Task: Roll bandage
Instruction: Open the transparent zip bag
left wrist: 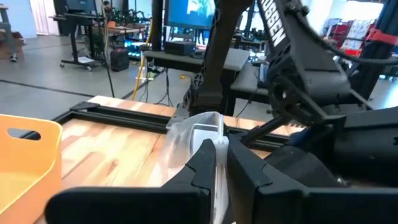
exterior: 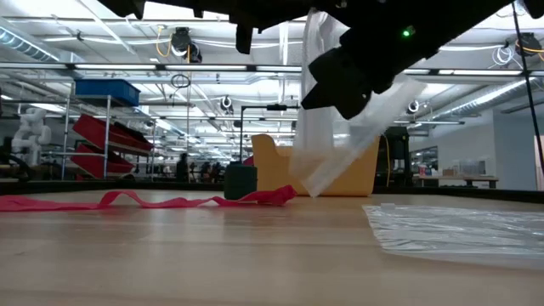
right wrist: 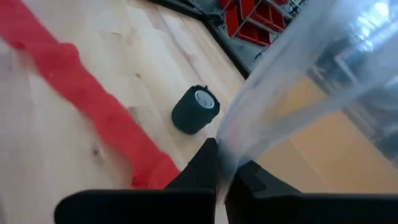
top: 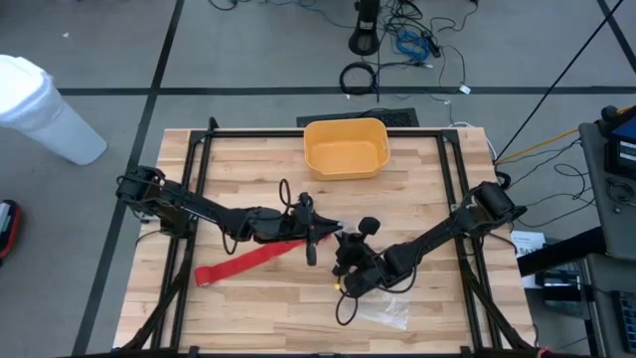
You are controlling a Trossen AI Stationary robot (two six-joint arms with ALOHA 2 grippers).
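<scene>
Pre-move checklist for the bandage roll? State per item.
1. Left claw grip: shut on the clear plastic wrapper: ok.
2. Right claw grip: shut on clear plastic, apparently the same wrapper: ok.
3. Bandage in a claw: neither holds it: not ok.
4. Bandage rolled: lies as a long flat strip on the table: not ok.
5. Dark roll clear of the bandage: lies beside its end, apart: ok.
6. Wrapper empty: ok.
</scene>
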